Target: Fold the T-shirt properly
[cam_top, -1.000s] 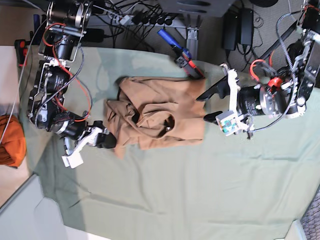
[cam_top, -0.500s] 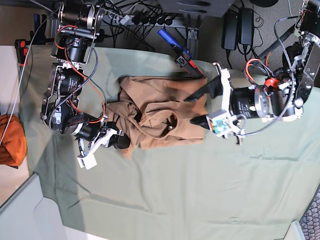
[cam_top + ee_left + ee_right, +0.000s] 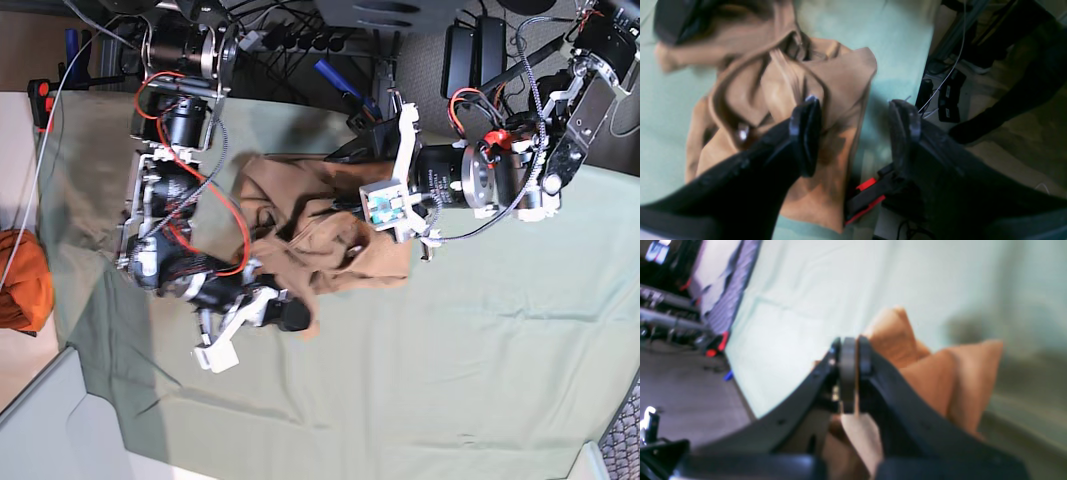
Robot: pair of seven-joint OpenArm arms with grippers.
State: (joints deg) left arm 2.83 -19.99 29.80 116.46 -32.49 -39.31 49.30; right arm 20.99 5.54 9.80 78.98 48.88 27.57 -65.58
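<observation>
Two grippers engaged at opposite ends of the T-shirt (image 3: pixel 320 235), landmark for all positions below. Lying crumpled on the green table cloth (image 3: pixel 450 370), long axis roughly across the base view, toward the cloth's far edge. Right gripper (image 3: pixel 850 373) at the T-shirt's near-left corner, jaws closed on a pinch of tan fabric, corner lifted well off the cloth. Left gripper (image 3: pixel 853 133) above the T-shirt's right end, jaws half open, gripping nothing; one finger (image 3: pixel 805 133) over the fabric, the other (image 3: pixel 903 126) beyond the T-shirt's edge, over bare cloth and the table's rim. Judged next: lower and close on that edge, already between the jaws. Neither arm nearer overall; each serves its own end.
</observation>
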